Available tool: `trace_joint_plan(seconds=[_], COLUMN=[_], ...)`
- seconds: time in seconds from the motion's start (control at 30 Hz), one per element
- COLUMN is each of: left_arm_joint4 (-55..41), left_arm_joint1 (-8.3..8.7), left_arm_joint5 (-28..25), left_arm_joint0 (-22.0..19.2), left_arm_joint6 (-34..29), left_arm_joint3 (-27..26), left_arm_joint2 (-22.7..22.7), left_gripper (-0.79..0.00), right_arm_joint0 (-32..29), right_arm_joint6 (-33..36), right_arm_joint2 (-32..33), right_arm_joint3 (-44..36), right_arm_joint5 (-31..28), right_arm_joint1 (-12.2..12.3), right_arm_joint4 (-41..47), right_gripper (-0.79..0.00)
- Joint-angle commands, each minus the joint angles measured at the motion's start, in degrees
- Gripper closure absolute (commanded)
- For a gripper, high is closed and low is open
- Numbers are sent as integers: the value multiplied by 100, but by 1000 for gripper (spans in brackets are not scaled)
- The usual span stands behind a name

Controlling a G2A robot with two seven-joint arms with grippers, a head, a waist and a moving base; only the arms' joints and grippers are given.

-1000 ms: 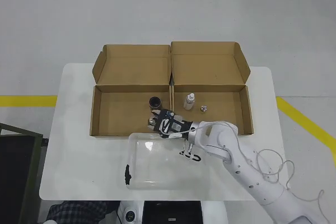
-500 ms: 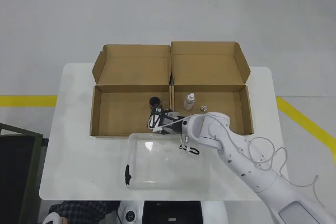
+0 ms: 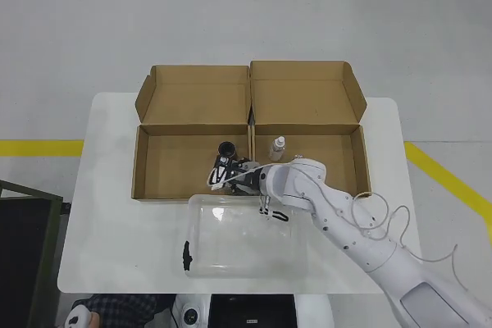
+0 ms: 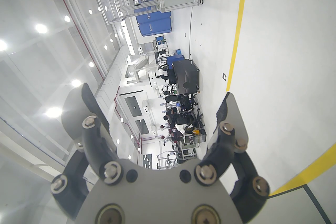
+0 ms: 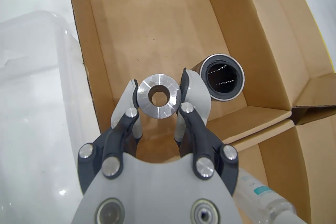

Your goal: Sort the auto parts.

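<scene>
I'm swinging my right gripper (image 5: 159, 86), pinching a silver metal ring (image 5: 143, 94), toward ten o'clock over the brown cardboard box (image 5: 147, 25); drop nearing.

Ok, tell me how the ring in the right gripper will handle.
The ring looks like solid machined metal, so it is probably stiff and heavy for its size. Its smooth round rim, pinched by the right gripper, might slip, and could roll if dropped on edge.

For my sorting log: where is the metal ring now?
Right wrist view: the ring is in the jaws of the right gripper, above the left box, beside the cylinder.
</scene>
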Motion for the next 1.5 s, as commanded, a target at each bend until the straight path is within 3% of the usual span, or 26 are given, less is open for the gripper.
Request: trace_joint_plan(seconds=[0.0, 0.5, 0.6, 0.7, 1.0, 1.47], left_arm_joint4=[0, 0, 0, 0, 0, 0], left_arm_joint1=[0, 0, 0, 0, 0, 0], left_arm_joint5=[0, 0, 0, 0, 0, 0], left_arm_joint0=[0, 0, 0, 0, 0, 0], left_arm_joint6=[0, 0, 0, 0, 0, 0], left_arm_joint3=[0, 0, 0, 0, 0, 0], left_arm_joint2=[0, 0, 0, 0, 0, 0], left_gripper=[-785, -785, -785, -785, -785, -785], right_arm_joint0=[37, 213, 229, 237, 261, -42], right_arm_joint6=[21, 207, 255, 294, 369, 359], right_arm_joint2=[-28, -172, -186, -185, -160, 165], right_arm_joint3=[74, 462, 502, 527, 598, -257], right_arm_joint5=[0, 19, 0, -12, -65, -248], right_arm_joint1=[-23, -184, -208, -228, -278, -206], right_arm_joint4=[-13, -91, -96, -94, -78, -4], right_gripper=[0, 0, -145, -209, -299, -311])
